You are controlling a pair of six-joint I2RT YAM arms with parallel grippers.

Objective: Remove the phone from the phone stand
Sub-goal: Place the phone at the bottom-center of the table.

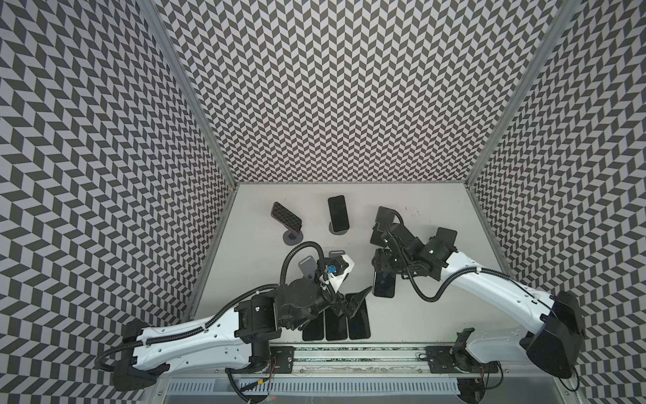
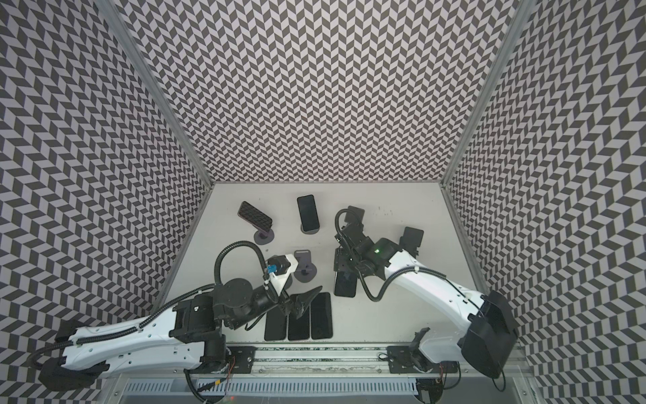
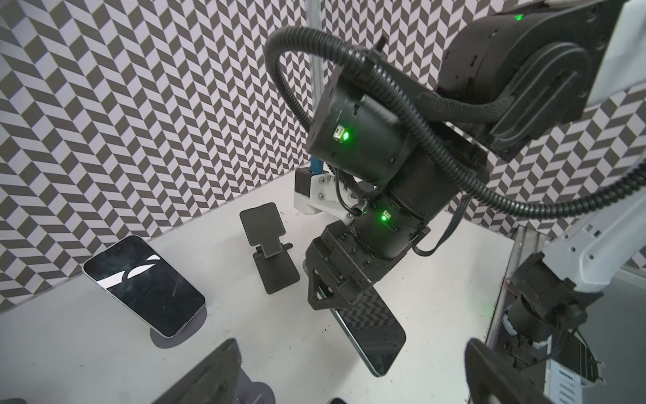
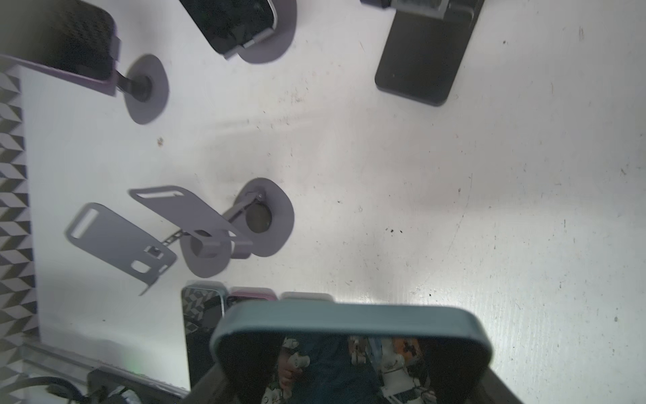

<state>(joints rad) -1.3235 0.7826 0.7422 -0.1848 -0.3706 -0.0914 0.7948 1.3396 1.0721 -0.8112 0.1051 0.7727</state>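
Observation:
My right gripper (image 1: 382, 271) is shut on a dark phone with a teal rim (image 1: 383, 288), which hangs above the table, clear of every stand. The left wrist view shows that phone (image 3: 372, 335) sticking out below the closed fingers. In the right wrist view its teal edge (image 4: 349, 313) spans the jaws. A black folding phone stand (image 3: 269, 245) stands bare behind it. Near the table's front, my left gripper (image 1: 354, 300) is open and holds nothing, just above three phones lying flat (image 1: 335, 323).
At the back, one phone rests on a grey round-based stand (image 1: 338, 214) and a second on a similar stand (image 1: 286, 218). Two bare grey stands (image 1: 309, 269) are mid-table. Another black stand (image 1: 445, 238) is at the right. Patterned walls enclose three sides.

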